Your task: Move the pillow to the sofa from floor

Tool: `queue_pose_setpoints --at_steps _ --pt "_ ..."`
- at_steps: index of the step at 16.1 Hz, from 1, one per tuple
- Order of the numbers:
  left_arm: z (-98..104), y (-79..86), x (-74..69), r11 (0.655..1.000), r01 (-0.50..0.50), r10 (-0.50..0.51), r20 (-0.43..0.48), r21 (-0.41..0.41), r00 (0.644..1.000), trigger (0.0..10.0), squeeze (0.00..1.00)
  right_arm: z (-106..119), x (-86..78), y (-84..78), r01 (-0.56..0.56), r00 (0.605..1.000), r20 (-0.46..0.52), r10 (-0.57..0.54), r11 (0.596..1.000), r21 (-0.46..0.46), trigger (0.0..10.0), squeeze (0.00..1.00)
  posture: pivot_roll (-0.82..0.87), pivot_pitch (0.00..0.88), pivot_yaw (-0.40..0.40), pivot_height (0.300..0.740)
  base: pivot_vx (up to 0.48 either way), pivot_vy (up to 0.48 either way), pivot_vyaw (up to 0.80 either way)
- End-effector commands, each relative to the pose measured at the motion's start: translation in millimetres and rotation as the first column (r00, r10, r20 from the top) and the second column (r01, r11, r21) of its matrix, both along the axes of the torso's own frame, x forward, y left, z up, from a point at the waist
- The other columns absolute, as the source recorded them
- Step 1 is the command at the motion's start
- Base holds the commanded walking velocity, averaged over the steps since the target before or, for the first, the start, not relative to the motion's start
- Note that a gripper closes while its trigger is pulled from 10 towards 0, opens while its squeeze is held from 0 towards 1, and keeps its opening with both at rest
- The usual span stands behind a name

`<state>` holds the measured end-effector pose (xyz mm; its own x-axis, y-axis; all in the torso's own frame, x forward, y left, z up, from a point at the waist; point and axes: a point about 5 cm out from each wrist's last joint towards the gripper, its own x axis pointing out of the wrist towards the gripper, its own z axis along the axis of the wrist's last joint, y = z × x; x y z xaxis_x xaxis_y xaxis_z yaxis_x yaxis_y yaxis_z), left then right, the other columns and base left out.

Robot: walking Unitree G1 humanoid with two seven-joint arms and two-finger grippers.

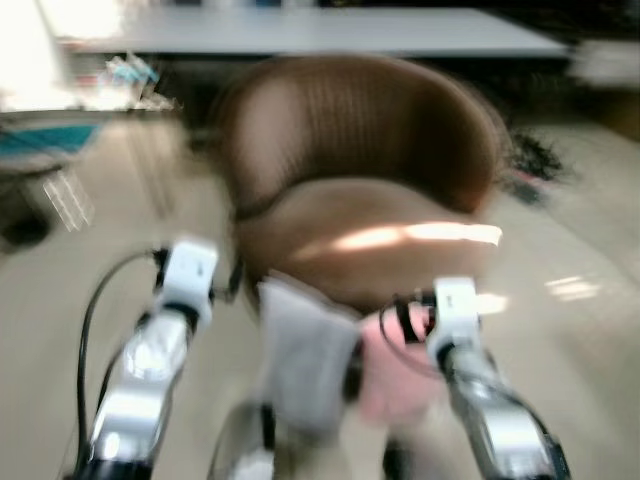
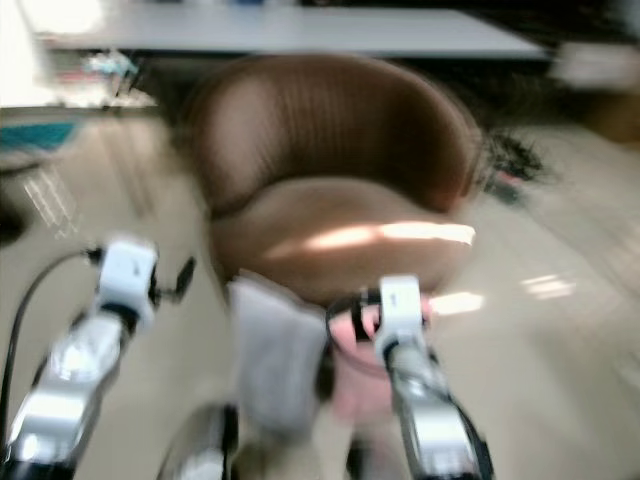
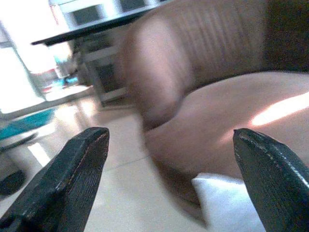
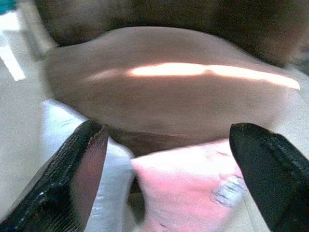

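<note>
My left gripper (image 3: 171, 179): fingers spread wide and holding nothing, raised in front of me toward the left flank of the seat.
My right gripper (image 4: 169, 174): fingers likewise parted and empty, pointed at the front edge of the seat cushion.
Pale grey-white soft pillow (image 1: 305, 360): nearest thing ahead, standing low against the front of the seat, between my two arms; it looks to be on the floor, though blur hides its base.
Pink soft cushion (image 1: 395, 385): just beside the grey one, on my right side, under my right wrist.
Round brown ribbed fabric sofa chair (image 1: 370, 190): behind both pillows, a sunlit streak across its seat.
Long grey table (image 1: 320, 35): well beyond the chair.
Step in hand: I judge I am approaching, nothing grasped yet.
Next move: stop, bend lower, bring a gripper around one pillow's upper edge, close and lift it onto the seat.
View differences: the right wrist view shows both pillows touching side by side; the left wrist view catches a white corner alone.
</note>
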<state>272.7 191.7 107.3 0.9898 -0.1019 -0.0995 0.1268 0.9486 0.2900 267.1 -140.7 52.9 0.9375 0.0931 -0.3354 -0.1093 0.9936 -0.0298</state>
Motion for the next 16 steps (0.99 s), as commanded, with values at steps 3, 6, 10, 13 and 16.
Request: queue_pose_setpoints --at_steps 3,6,10,13,16 --pt "-11.8 -1.9 -3.9 1.0 0.019 -0.02 -0.055 -0.015 0.998 10.0 0.0 -2.8 -1.6 0.1 -0.007 1.0 -0.017 0.006 1.0 -0.017 10.0 0.0 0.07 0.0 -0.008 0.615 0.223 0.0 0.0" --pt "-13.9 -0.8 -5.5 1.0 0.019 -0.02 -0.065 -0.009 0.998 10.0 0.0 -2.1 -1.7 3.1 -0.044 0.999 -0.014 0.044 0.998 -0.05 10.0 0.0 0.07 0.0 -0.011 0.615 0.346 0.0 0.0" --pt "-14.1 -1.0 -6.4 1.0 0.026 -0.026 -0.069 -0.005 0.997 10.0 0.0 -2.2 -1.4 2.4 -0.042 0.999 -0.013 0.041 0.997 -0.06 10.0 0.0 0.07 0.004 -0.012 0.615 0.355 0.0 0.0" --pt "-14.6 -1.1 -7.1 0.999 0.033 -0.033 -0.073 -0.002 0.997 10.0 0.0 -2.5 -1.9 -2.0 0.001 1.0 -0.012 -0.002 1.0 -0.022 10.0 0.0 0.06 0.008 -0.01 0.615 0.356 0.0 0.0" --pt "-14.9 -1.7 -7.6 0.999 0.04 -0.04 -0.076 -0.001 0.996 10.0 0.0 -2.5 -2.8 -1.6 0.0 1.0 -0.011 0.0 1.0 -0.024 10.0 0.0 0.06 0.011 -0.009 0.615 0.358 0.0 0.0"
